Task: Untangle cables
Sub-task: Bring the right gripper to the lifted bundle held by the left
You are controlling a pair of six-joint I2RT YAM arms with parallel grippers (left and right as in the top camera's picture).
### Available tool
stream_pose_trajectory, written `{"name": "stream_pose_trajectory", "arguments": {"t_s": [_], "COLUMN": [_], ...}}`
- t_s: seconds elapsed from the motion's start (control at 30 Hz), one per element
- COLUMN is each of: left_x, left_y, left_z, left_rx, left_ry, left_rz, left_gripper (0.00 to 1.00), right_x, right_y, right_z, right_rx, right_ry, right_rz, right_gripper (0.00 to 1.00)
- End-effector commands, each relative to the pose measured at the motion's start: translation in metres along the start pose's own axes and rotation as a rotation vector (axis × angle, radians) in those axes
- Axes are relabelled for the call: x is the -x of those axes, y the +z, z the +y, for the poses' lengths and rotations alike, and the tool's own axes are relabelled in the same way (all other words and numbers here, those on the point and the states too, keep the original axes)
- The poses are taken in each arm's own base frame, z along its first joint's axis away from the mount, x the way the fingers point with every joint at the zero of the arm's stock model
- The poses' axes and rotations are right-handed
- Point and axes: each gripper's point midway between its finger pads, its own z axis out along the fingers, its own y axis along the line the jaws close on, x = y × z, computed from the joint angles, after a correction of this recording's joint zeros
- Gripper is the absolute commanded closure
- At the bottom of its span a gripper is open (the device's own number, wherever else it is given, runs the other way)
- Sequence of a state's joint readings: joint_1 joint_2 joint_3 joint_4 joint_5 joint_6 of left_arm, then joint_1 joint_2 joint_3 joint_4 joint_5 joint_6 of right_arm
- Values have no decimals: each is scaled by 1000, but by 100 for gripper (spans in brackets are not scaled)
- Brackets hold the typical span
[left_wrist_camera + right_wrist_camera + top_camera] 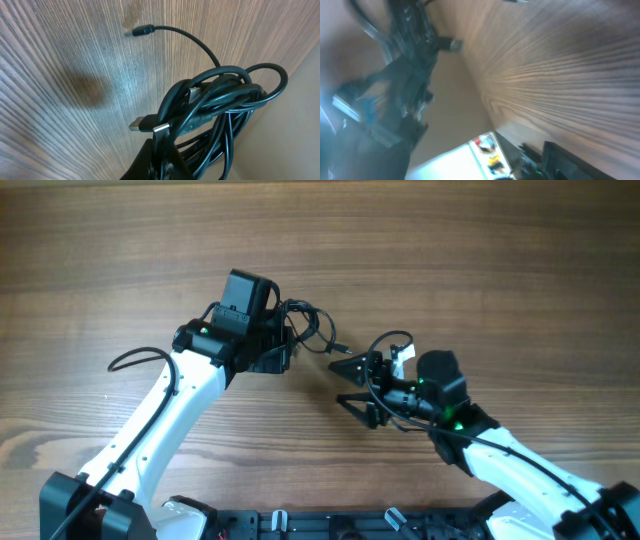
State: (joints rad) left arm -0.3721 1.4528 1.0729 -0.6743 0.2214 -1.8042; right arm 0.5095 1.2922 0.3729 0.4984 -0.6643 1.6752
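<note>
The cables [310, 322] are a clump of thin black cords hanging from my left gripper [288, 348] at the table's middle. One loose end with a small plug [340, 349] points toward my right gripper [350, 383], which is spread open and empty just right of the clump. In the left wrist view the looped cords [220, 102] fill the lower right. My left fingers [160, 160] are shut on them. A silver USB plug [141, 124] sticks out left and another plug end [142, 31] hangs higher up. The right wrist view is blurred and shows its own fingers at the bottom edge.
The wooden table [480, 260] lies all around. My left arm shows as a dark blurred shape [405, 65] in the right wrist view. The black base rail [320, 525] runs along the front edge.
</note>
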Motion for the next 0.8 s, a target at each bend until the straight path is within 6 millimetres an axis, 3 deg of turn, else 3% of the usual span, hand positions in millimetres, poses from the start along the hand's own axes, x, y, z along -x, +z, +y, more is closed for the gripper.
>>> {"name": "stream_pose_trajectory", "arguments": {"t_s": [0.0,0.2,0.27,0.37,0.43,0.6,0.77], "left_x": [1,-9,-15,-23,-27,-38,-51], "left_y": [-5,-2,-1,1,1,3,4], "left_z": [-5,1,4,7,9,14,15], "left_rx": [-27,-27,-26,-24,-23,-20,-34], "left_ry": [-26,30,53,79,94,125,159], "left_rz": [-35,-76,-80,-81,-84,-76,-58], "left_gripper": [96,96,96,96,96,96,96], "right_x": [15,16,18,20,22,25,28], "right_y": [10,14,14,13,13,13,12], "right_z": [8,13,13,13,13,12,-2], "right_rx": [46,74,77,80,82,81,30], "right_ry": [140,161,161,166,188,191,218], "right_rz": [-109,-141,-154,-166,-177,-193,-212], "right_gripper": [16,16,22,41,47,56,69]}}
